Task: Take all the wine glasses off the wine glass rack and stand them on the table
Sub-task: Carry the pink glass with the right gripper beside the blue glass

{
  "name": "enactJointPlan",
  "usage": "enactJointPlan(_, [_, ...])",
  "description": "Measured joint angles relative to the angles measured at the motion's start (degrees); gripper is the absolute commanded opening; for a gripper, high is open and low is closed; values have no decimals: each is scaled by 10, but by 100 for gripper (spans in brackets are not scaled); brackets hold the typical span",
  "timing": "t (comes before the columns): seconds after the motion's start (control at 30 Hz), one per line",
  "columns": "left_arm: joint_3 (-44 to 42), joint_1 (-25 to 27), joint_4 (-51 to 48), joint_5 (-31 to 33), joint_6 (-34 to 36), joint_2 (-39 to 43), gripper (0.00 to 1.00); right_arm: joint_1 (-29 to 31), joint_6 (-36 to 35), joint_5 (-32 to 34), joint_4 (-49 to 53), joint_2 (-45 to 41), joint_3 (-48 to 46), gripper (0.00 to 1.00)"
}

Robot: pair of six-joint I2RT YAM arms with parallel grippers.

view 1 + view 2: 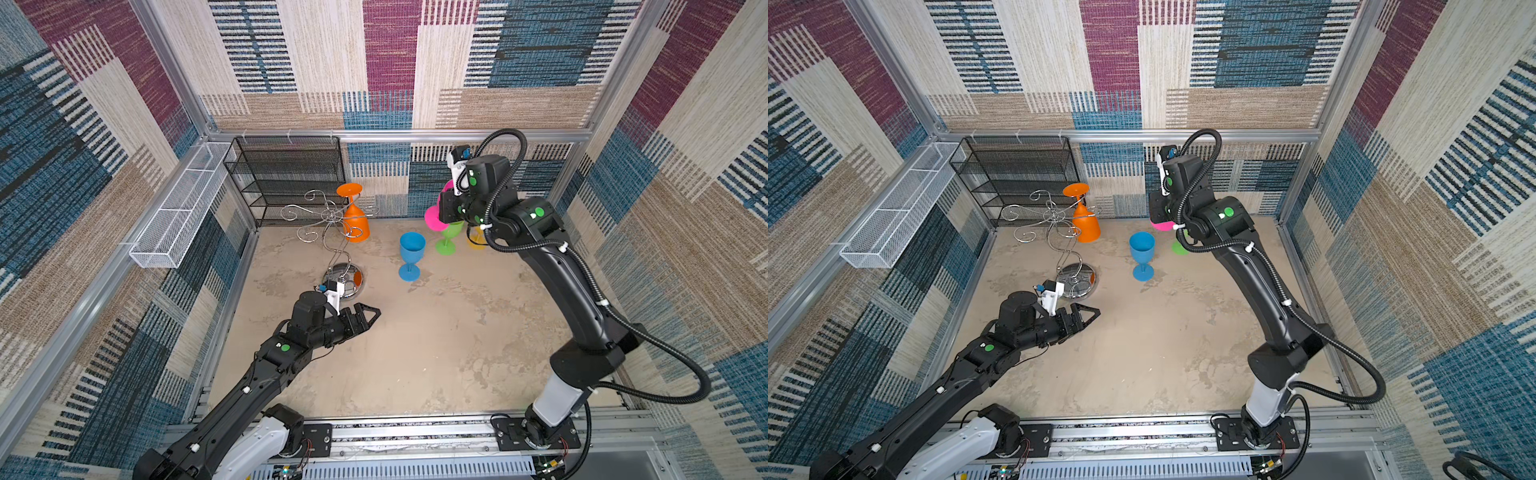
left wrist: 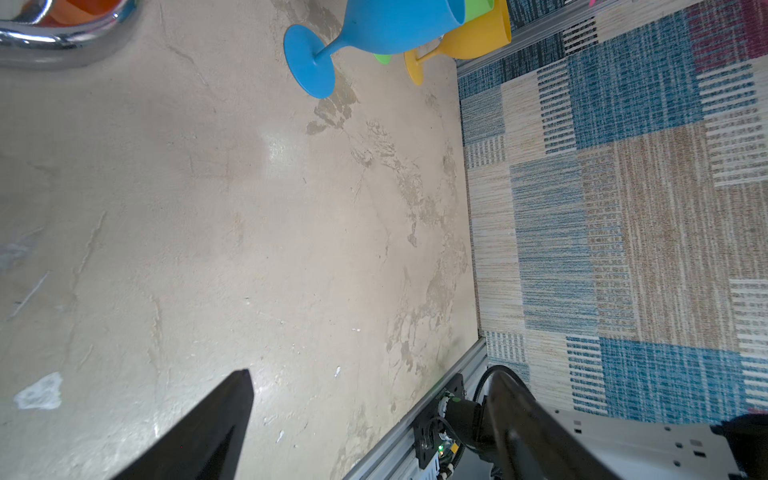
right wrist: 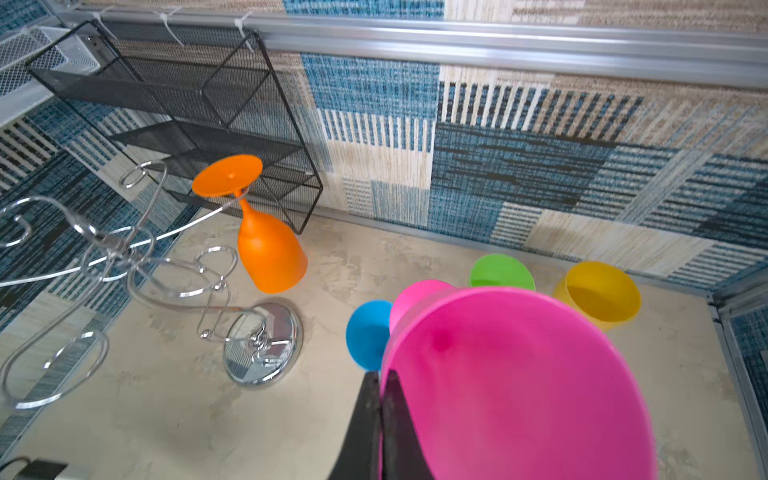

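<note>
Pink wine glass (image 3: 519, 395) clamped in the raised right gripper (image 3: 380, 382); left gripper (image 1: 369, 318) hovers low, jaws wide, empty.

A black mesh shelf unit (image 1: 286, 178) stands left of centre against the back wall in both top views. A long white mesh basket (image 1: 183, 208) runs along the left wall beside it. The beige worktop (image 1: 415, 340) looks stained.
</note>
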State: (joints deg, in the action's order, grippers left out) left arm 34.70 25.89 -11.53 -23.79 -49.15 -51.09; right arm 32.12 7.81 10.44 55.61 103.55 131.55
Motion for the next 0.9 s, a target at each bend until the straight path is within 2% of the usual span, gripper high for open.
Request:
enactJointPlan(0.23, [0,0,-13,9,17,1,91,-37,-23,-15,32,131,136,0])
enactJointPlan(0.53, [1,0,-29,9,28,-10,90,-59,-51,-54,36,199,143,0])
enactJointPlan(0.9, [13,0,-25,9,28,-43,89,-59,-60,-74,16,207,144,0])
